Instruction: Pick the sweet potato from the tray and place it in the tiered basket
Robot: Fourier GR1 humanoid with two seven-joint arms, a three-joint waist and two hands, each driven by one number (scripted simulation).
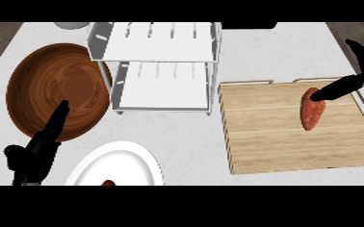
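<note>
The sweet potato (312, 109) lies on the wooden tray (270, 139) at the right of the pale surface (192, 139), toward the tray's far right part, its long side running near to far. The right robot hand (340, 89) comes in from the right edge; one straight dark finger lies across the far end of the sweet potato and touches it, so this hand is open and nothing is curled round the vegetable. Another dark finger shows farther off at the right edge.

The white tiered basket (160, 67) stands left of the tray, just beside its far left corner, with two slatted shelves, both bare. Left of the basket sits a wide brown wooden bowl (57, 89). A white plate (117, 168) lies near the lower edge, with a small red thing (108, 182) near its middle. The left robot hand (35, 154) rests at the near left, fingers straight, tips over the bowl's near rim. No writing or labels can be read
</note>
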